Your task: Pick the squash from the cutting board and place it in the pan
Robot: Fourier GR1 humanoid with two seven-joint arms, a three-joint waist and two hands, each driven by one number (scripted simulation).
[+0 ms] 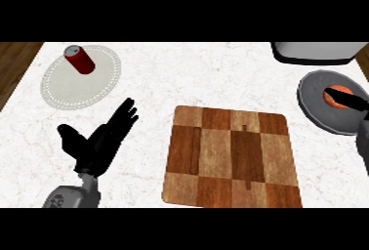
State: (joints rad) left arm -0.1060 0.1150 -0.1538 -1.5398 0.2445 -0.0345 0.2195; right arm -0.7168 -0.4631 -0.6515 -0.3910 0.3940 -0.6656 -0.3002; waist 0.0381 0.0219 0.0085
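Cutting board (pixel 231 156) sat mid-counter with nothing on it. The squash (pixel 334 99), orange, was off the board and inside the grey pan (pixel 311 105) at the right edge of the view. The right hand (pixel 355 102) came in from the right and lay across the squash, covering part of it. Most of that hand was cut off by the frame edge, so it could not be told whether it gripped the squash or merely lay over it. It was also unclear whether the squash rested on the pan's bottom or hung just above it. The left hand (pixel 97 141) was left of the board, fingers straight and spread, holding nothing, resting and playing no part. A red can (pixel 79 60) stood on a white placemat (pixel 69 90) at upper left, well apart from the action, and a white-and-dark object (pixel 317 52) was at the top right, partly out of view. Progress judgement: pick and carry looked done and the squash was at its target. What looked left was to confirm the release and pull the right hand clear of the pan.
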